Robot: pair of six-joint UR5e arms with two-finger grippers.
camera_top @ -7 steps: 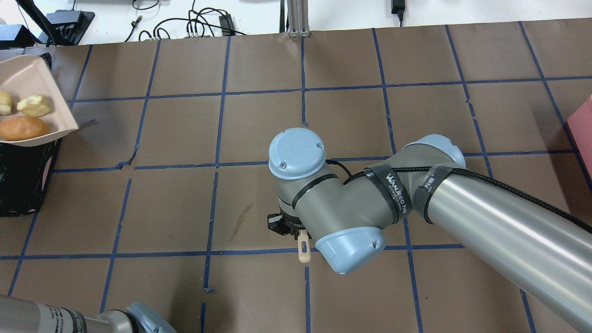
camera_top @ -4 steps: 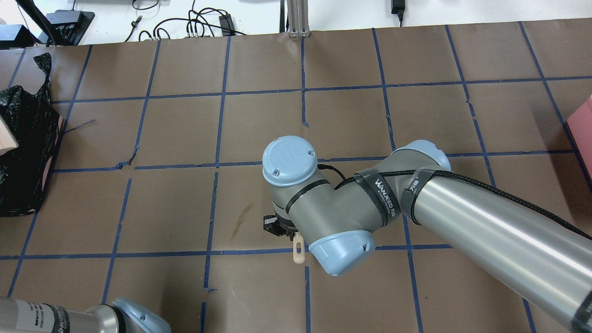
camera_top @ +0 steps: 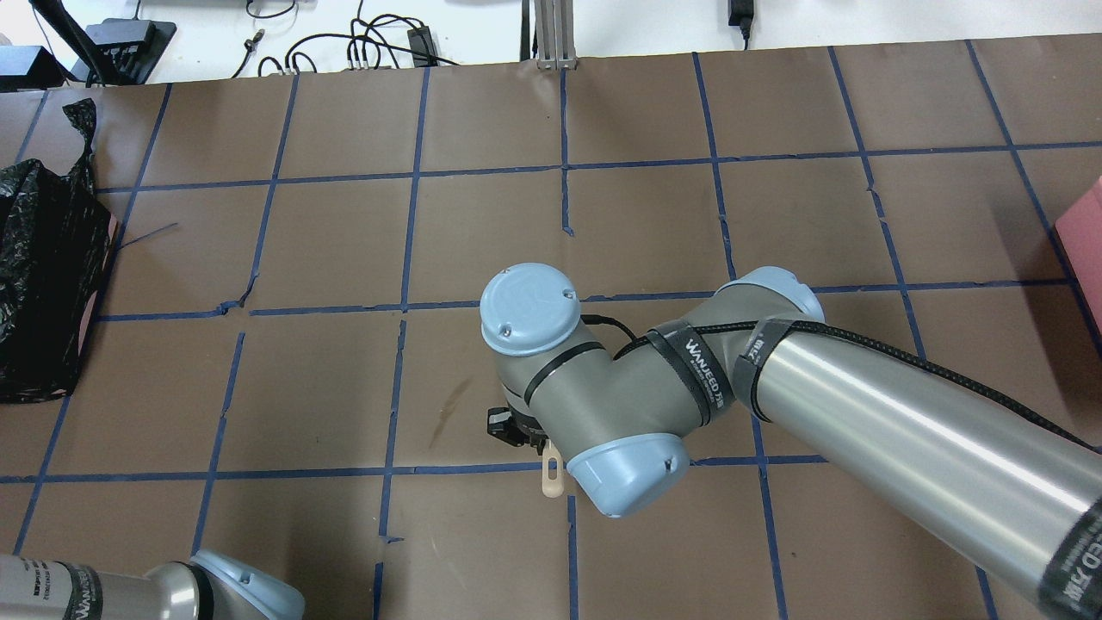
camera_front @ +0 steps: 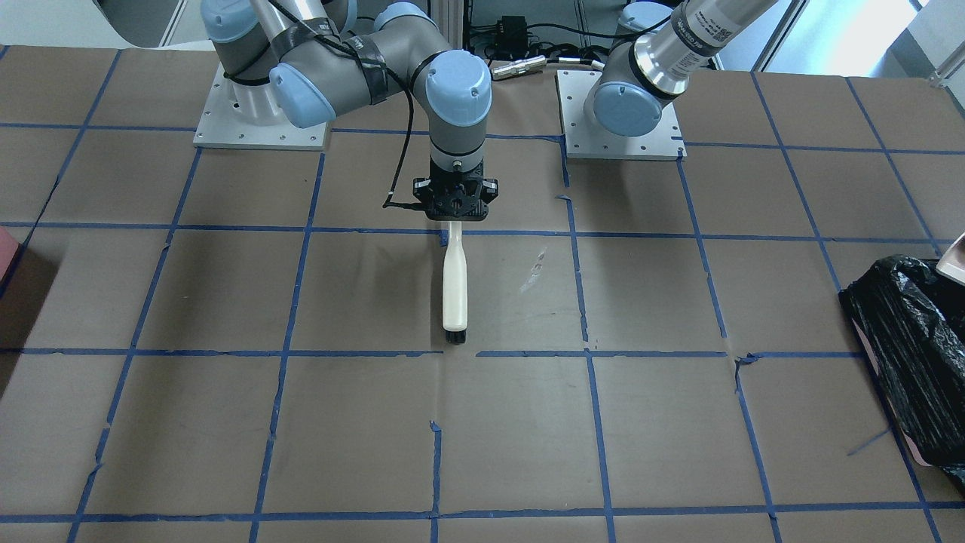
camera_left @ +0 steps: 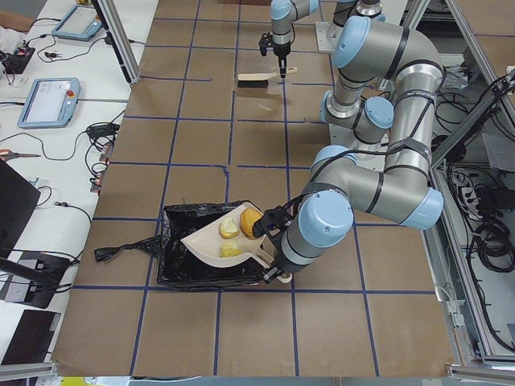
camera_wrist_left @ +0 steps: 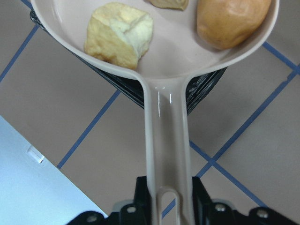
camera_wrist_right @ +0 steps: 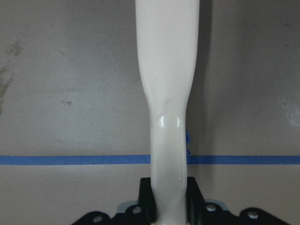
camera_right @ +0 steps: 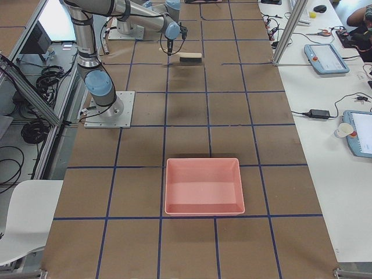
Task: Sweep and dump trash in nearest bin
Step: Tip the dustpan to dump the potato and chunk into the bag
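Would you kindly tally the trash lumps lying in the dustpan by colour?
Brown-orange lump: 1
Pale yellow chunks: 2
Total in the dustpan: 3

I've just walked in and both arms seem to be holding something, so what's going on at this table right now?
The left gripper has its jaws shut on the handle of the dustpan and holds the pan over the black-bagged bin. All three lumps of the trash lie in the pan, not yet dumped. The right gripper grips the brush by its handle near the middle of the table, far from the bin.
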